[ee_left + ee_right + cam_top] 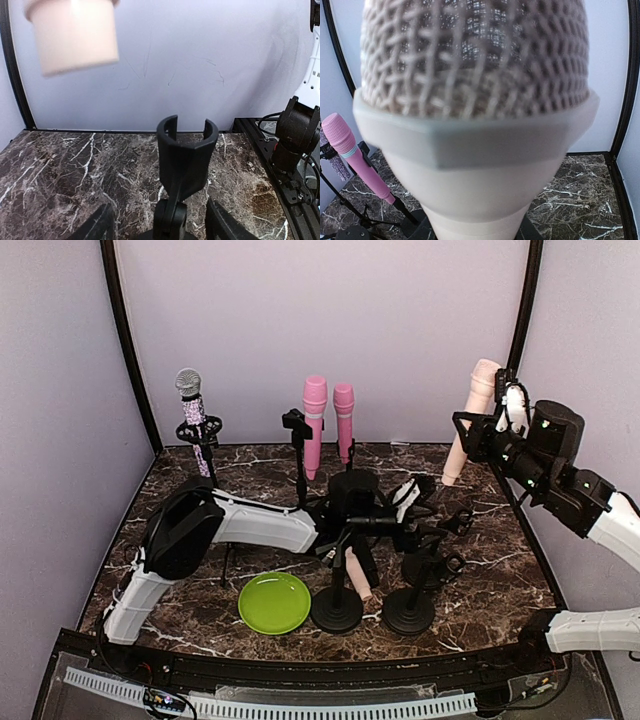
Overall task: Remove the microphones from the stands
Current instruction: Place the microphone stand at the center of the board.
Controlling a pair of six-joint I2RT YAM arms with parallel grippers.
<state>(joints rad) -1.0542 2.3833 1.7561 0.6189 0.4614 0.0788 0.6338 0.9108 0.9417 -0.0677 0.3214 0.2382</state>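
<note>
Right gripper (481, 424) holding 1 cream microphone (484, 380); 2 pink microphones (314, 425) (344, 418) at the back

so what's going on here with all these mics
The right gripper is shut on a cream microphone and holds it up in the air near the right wall, clear of every stand. The left gripper sits low at a middle stand, jaws open on either side of the stem below the empty clip. So the mic is out of its stand. The pink microphones and a glittery microphone are at the back.
</note>
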